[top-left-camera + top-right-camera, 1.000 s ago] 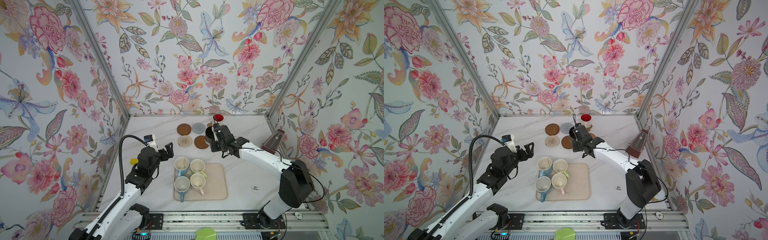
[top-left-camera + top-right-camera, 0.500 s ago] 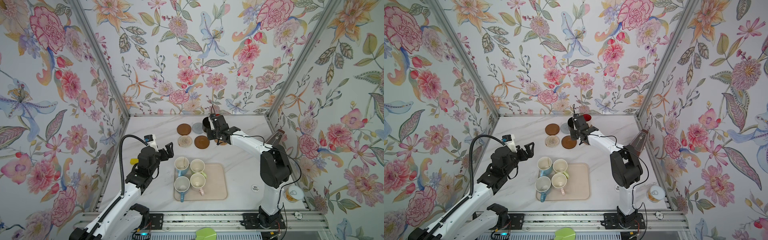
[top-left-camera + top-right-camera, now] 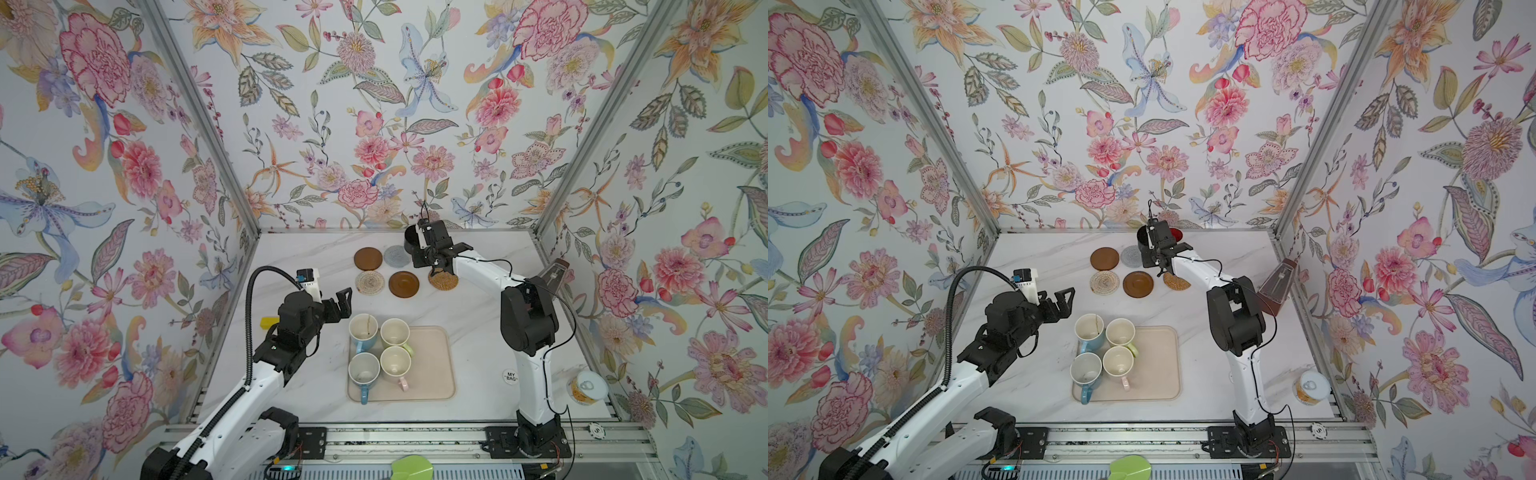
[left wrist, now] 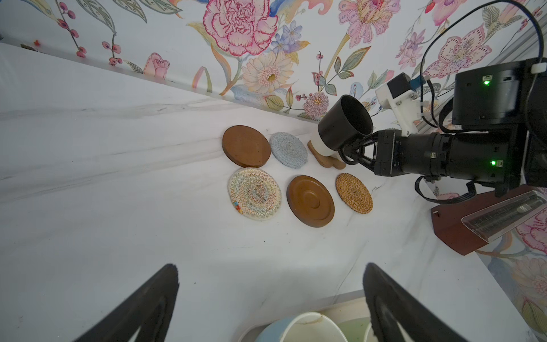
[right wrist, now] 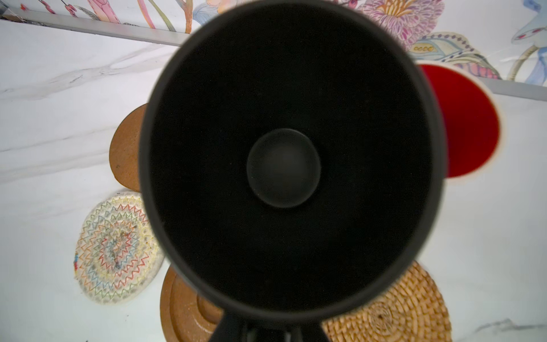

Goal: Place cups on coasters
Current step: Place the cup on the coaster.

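White marble bench (image 3: 299,257) in a booth of flowered wallpaper (image 3: 374,104) — a black mug (image 3: 411,242) is held up at the back.

The jaws of the right arm (image 3: 486,270) are closed on the black mug, in the air near the grey coaster (image 3: 395,255). Behind it, the white mug (image 3: 1177,234) stands on the tan coaster (image 4: 324,158). The plain brown disc (image 3: 368,258), the ringed brown disc (image 3: 404,284), the woven coaster (image 3: 370,282) and the rattan coaster (image 3: 443,279) lie bare. A blue mug (image 3: 363,330), a second blue mug (image 3: 364,372), the green mug (image 3: 395,333) and the pink mug (image 3: 395,362) stand together on the beige tray (image 3: 436,374). The jaws of the left arm (image 3: 299,320) are wide open and empty, near the tray. Compared with a second ago, the right arm has folded upward and brought the black mug nearer to the back wall — the tin can (image 3: 587,387) is now uncovered. The left arm has moved only slightly.
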Available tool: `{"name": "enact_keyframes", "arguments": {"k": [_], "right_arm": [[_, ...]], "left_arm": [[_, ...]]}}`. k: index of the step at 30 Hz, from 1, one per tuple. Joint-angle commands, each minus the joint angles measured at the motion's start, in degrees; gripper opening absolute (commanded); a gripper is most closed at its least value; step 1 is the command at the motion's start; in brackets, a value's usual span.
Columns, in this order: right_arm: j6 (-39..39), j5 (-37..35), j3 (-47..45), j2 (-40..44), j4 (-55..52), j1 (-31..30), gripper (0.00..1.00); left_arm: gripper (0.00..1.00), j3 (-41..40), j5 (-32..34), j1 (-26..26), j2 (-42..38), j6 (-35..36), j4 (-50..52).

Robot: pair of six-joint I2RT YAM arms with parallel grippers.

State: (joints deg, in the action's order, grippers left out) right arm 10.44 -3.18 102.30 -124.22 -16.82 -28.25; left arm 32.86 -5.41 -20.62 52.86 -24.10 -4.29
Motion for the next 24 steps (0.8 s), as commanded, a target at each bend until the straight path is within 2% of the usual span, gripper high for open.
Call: {"name": "enact_keyframes", "arguments": {"k": [1,24], "right_arm": [[-1.6,0.6,4.4,-0.9,4.2,0.3,0.00],[-2.1,1.7,11.1,-7.0,2.5,-2.0,0.00]], "left_arm": [[0.99,2.0,-0.2,0.4,0.2,1.4,-0.2],[0.99,2.0,1.8,0.4,-0.6,1.5,0.9]]}}
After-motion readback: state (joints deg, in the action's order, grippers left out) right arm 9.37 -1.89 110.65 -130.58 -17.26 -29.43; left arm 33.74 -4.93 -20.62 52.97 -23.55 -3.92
